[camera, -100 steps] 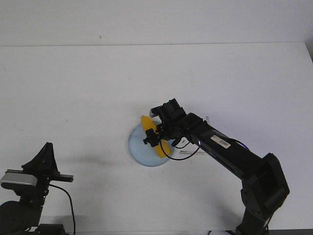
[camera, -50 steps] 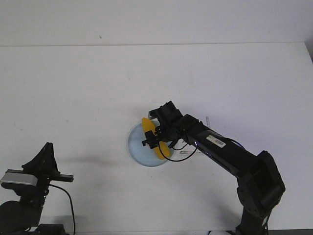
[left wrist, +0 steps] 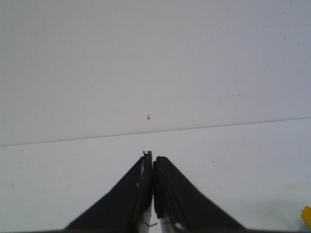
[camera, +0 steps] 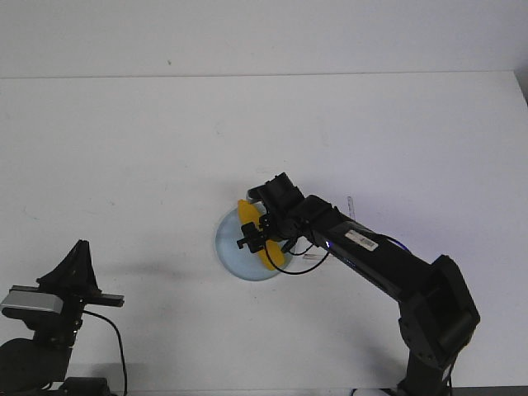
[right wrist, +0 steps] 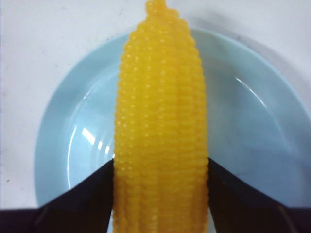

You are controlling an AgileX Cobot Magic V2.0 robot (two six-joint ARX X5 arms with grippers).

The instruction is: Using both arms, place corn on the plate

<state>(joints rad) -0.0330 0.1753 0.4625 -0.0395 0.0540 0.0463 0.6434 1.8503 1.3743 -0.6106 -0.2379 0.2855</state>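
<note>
Corn [right wrist: 163, 131]: lengthwise between the two fingers of the right end effector [right wrist: 160, 182], clamped on both flanks near its thicker end. Tapered tip points away from the wrist and just overhangs the far rim. The hold low on the cob leaves most of its length free to lie flat once let go.

Plate [right wrist: 252, 131]: pale blue, directly under the cob, which runs across its middle. In the front view the corn [camera: 247, 216] lies diagonally over the plate [camera: 231, 247], centre of frame. Cannot tell whether the cob touches the plate or sits just above it. Judgement: placement nearly done; release remains.

Left end effector [left wrist: 153, 167]: fingers pressed together on nothing, aimed across bare counter [camera: 124, 148]. Its arm sits parked in the lower left of the front view, well apart.
</note>
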